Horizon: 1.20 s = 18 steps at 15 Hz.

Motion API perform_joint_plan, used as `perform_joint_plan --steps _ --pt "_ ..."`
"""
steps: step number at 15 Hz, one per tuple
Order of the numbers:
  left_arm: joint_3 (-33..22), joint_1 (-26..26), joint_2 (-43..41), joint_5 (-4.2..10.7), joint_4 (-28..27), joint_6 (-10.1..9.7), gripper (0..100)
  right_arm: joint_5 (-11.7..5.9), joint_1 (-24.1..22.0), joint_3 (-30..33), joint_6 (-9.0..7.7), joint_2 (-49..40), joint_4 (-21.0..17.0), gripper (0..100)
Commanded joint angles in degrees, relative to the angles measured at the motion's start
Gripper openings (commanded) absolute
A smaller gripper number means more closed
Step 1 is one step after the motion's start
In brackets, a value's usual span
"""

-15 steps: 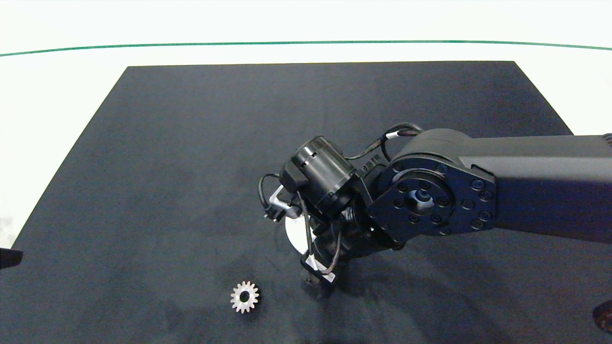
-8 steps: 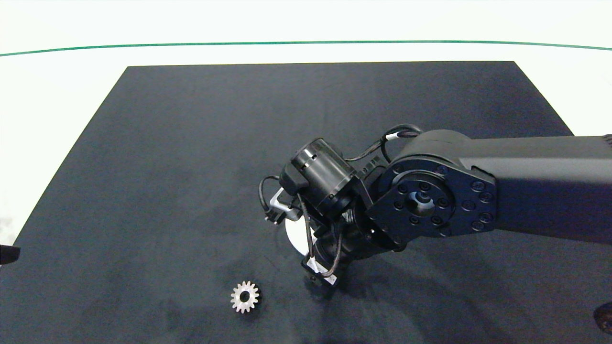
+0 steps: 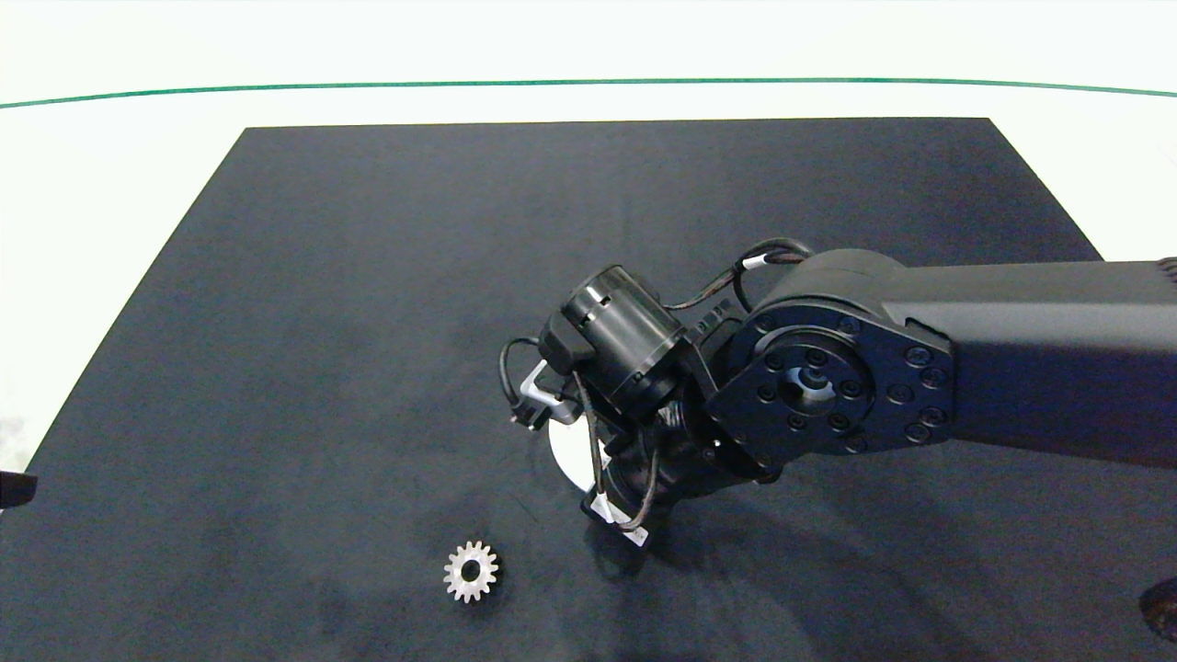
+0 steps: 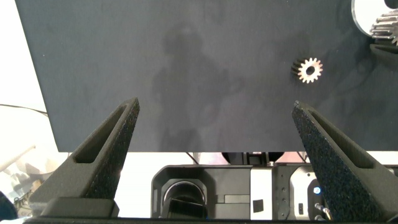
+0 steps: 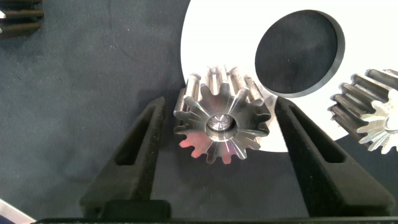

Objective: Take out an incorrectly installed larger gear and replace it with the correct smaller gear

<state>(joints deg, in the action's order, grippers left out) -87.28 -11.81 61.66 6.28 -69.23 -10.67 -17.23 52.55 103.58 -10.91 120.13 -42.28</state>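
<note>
On black matting, the mounted gear (image 5: 221,123) was straddled by the spread right gripper (image 5: 217,162), evidently for lifting off its white plate (image 5: 214,37).

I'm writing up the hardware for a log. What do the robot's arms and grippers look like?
The right arm is matte black, with a round bolted joint plate, a cylindrical wrist housing and looping black cables bearing white tags. The right gripper and left gripper each have two dark grey, wedge-shaped, grainy-textured fingers.
</note>
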Motion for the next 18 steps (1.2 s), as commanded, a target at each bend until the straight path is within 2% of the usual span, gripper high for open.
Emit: perform_joint_plan --steps 1,9,18 --pt "-0.08 0.21 0.04 0.05 -0.38 -0.14 100 -0.09 0.0 -0.05 -0.08 -0.07 -0.26 63" --pt "-0.08 0.21 -0.22 0.05 -0.2 -0.14 100 -0.26 0.0 -0.93 -0.25 0.02 -0.44 48" --pt "0.27 0.04 -0.4 0.05 0.59 -0.14 100 -0.53 -0.08 -1.89 0.28 -1.03 -0.44 30"
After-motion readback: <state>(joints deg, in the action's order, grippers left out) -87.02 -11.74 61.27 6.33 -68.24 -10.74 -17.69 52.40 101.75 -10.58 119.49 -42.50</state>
